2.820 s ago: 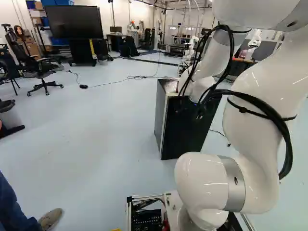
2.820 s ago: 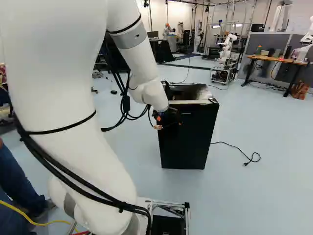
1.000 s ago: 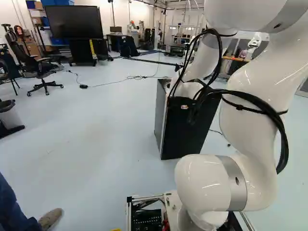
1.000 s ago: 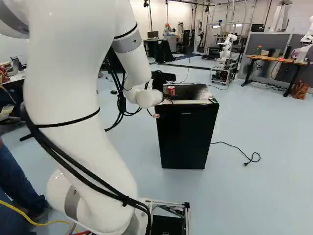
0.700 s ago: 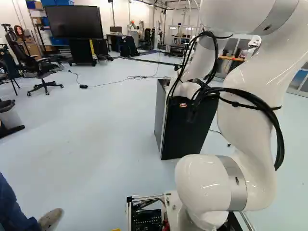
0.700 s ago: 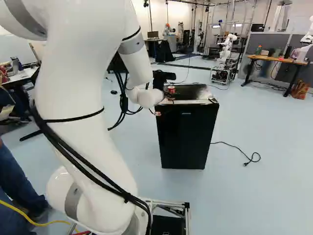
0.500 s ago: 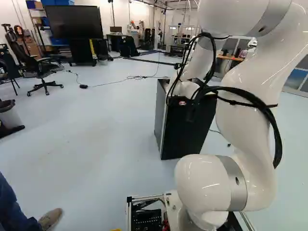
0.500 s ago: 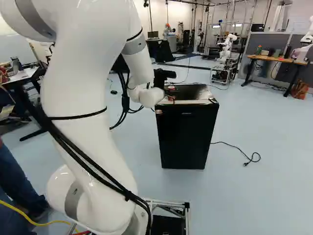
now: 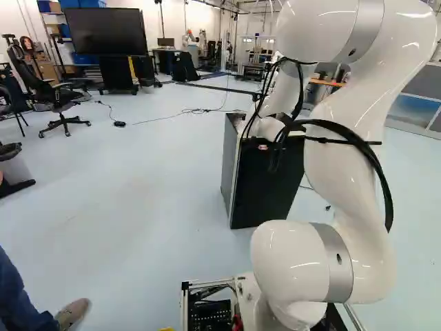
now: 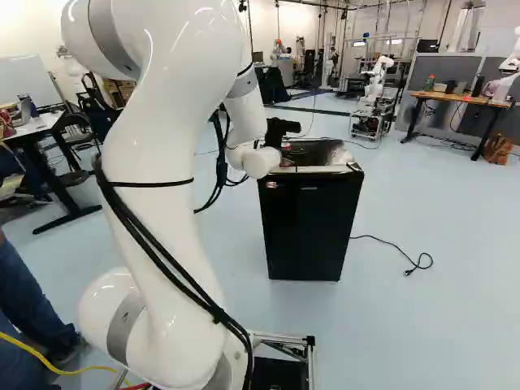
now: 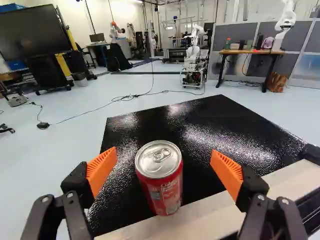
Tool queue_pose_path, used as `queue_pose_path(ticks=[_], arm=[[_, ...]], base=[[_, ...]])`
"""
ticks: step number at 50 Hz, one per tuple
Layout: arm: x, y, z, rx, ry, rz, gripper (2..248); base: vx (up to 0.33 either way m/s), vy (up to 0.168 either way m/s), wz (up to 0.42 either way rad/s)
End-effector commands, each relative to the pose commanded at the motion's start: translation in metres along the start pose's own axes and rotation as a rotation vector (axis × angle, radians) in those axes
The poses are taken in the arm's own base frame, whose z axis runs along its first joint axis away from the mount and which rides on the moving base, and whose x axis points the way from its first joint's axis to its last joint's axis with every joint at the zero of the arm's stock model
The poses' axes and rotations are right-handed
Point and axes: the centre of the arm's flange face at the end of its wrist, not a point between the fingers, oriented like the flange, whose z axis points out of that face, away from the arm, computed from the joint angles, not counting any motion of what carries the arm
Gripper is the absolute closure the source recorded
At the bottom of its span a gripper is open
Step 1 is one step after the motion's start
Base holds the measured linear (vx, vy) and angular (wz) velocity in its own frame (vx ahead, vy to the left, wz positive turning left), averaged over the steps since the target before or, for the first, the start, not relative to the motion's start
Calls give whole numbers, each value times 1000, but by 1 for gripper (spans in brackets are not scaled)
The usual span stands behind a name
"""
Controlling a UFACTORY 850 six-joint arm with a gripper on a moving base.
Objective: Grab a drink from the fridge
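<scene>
The white arm (image 10: 158, 203) arches up and forward, its gripper (image 10: 284, 153) open, orange pads (image 11: 101, 169) well apart.

White print wraps the side of a red, cylindrical metal can with a silver top (image 11: 164, 191), its wording not clearly legible; a small pale mark on the front of a black, boxy fridge (image 10: 310, 236) is unreadable.

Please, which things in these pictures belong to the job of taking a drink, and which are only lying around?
For the job:
red can, standing on the fridge
black fridge
gripper, open, one finger on each side of the can

Just around:
office chair
big dark screen
wooden-topped table
brown bag
</scene>
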Motion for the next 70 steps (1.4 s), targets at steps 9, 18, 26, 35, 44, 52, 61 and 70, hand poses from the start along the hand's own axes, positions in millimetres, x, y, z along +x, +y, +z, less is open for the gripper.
queue_pose_path(ticks=[9,18,26,35,44,52,61,70], arm=[[0,1,2,-2,0,0,11],[-1,1,2,-2,0,0,85],[-1,1,2,-2,0,0,123],[-1,1,2,-2,0,0,152],[-1,1,2,-2,0,0,152],[4,1,1,-1,7,0,152],[13,0,-2,0,23,1,152],[22,-1,-5,2,41,1,152]], base=[[0,0,0],[0,0,0],[0,0,0],[0,0,0],[0,0,0],[0,0,0],[0,0,0],[0,0,0]])
